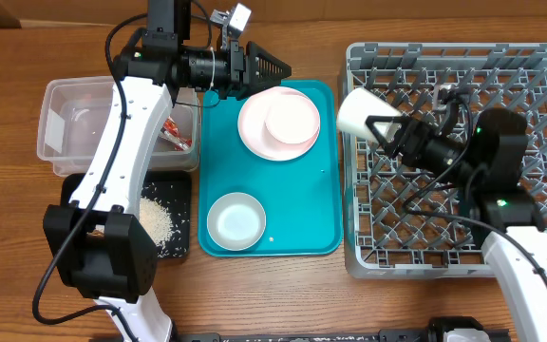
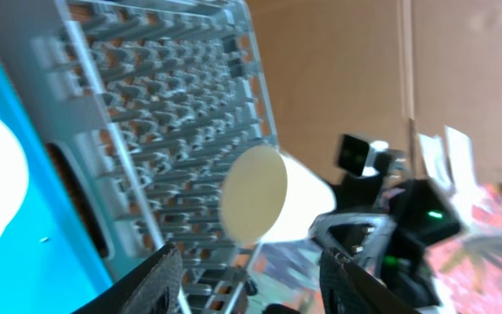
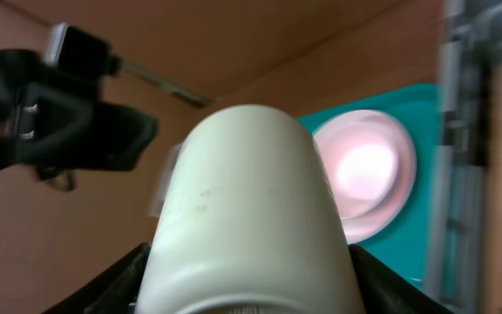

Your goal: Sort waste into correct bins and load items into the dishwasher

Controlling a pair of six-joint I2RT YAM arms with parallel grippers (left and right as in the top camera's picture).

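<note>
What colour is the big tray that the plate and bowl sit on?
The tray is teal, a blue-green; the overhead view shows it best.

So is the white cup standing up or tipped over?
Tipped on its side. The right tool holds the cup sideways above the rack's edge.

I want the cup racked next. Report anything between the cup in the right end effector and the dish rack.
Nothing visible does. The right end effector holds the cup over the left edge of the dish rack, with only bare pegs beneath. The left end effector is aside, by the teal tray.
</note>
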